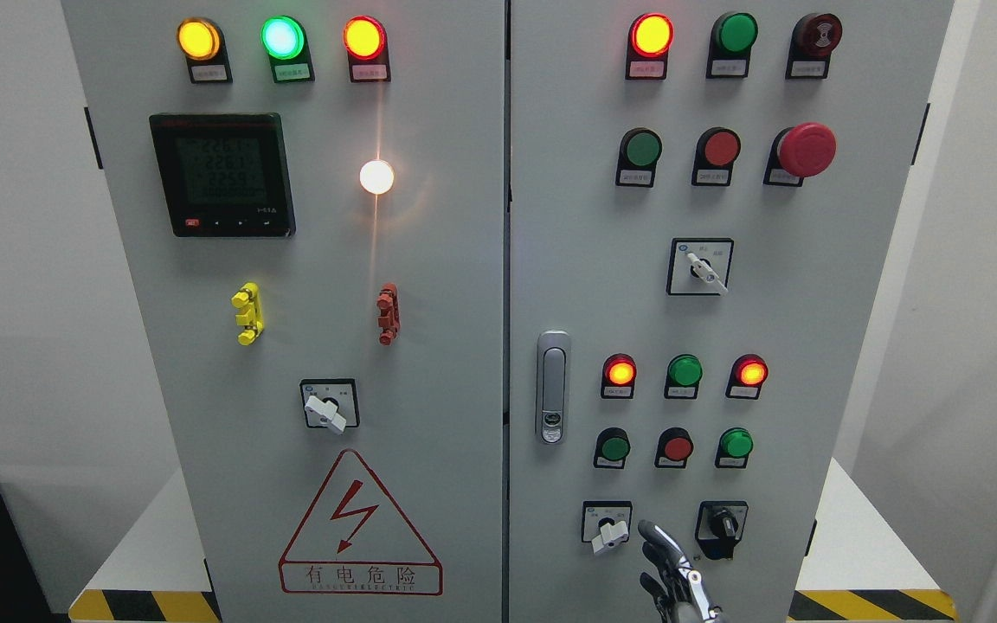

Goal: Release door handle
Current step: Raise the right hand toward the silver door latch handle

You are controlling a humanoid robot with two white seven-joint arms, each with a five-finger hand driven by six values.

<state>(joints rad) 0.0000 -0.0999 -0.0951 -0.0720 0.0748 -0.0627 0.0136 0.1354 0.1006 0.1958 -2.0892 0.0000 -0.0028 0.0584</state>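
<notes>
Head view, right hand [676,575] raised at bottom edge, fingers loosely spread, below door handle [553,387], apart.

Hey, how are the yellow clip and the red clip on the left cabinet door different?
The yellow plastic clip sits further left, under the black digital meter; the dark red plastic clip sits further right, under the glowing white lamp. The yellow clip looks brighter and slightly larger than the red one. Both are upright, at about the same height on the grey door.
</notes>
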